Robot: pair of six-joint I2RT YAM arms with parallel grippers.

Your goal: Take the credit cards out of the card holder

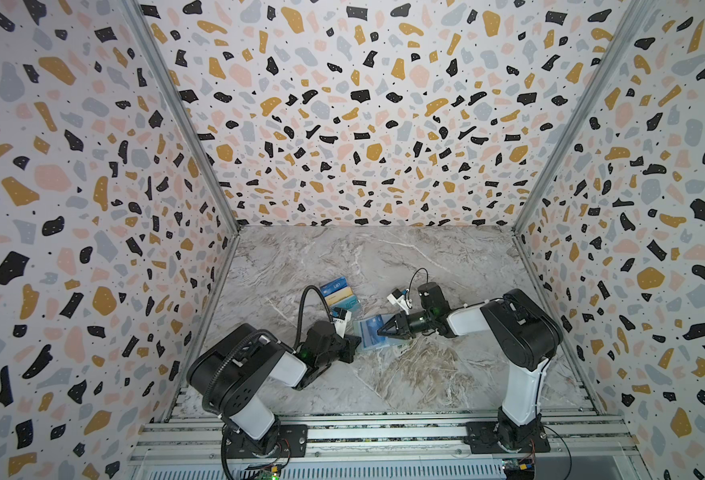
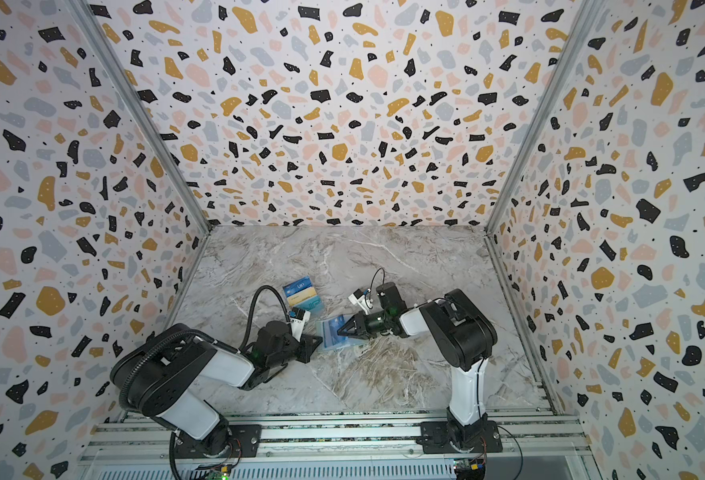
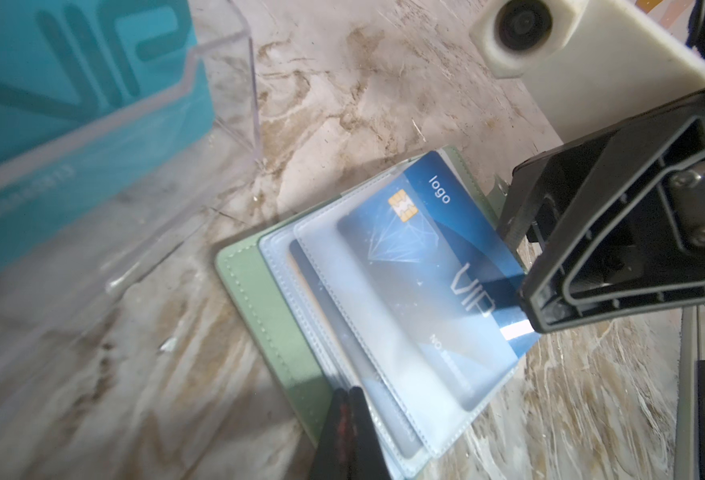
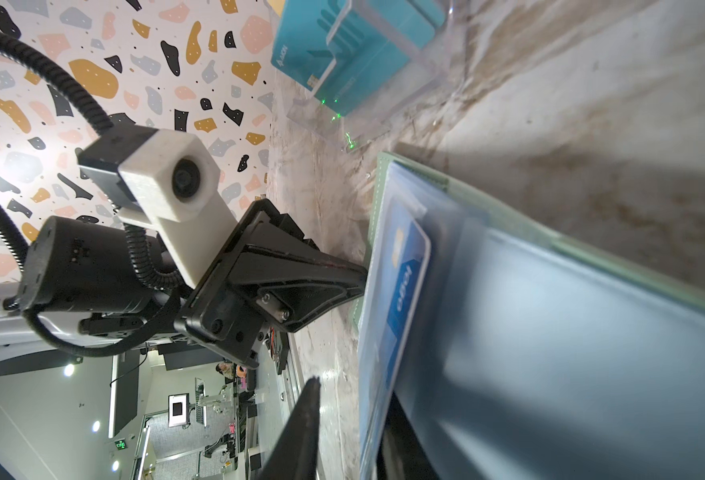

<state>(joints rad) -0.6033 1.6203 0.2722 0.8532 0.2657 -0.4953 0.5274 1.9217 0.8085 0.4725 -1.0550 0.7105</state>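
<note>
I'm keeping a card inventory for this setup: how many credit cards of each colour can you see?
Blue credit cards: 2, one in the clear stand, one in the card holder
Tan-gold credit card: 1
Teal credit card: 1
Total: 4 that show clearly

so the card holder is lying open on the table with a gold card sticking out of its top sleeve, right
Not gold: the card sticking out of the top sleeve of the card holder is dark blue, as the left wrist view shows. The holder does lie open on the table.
</note>
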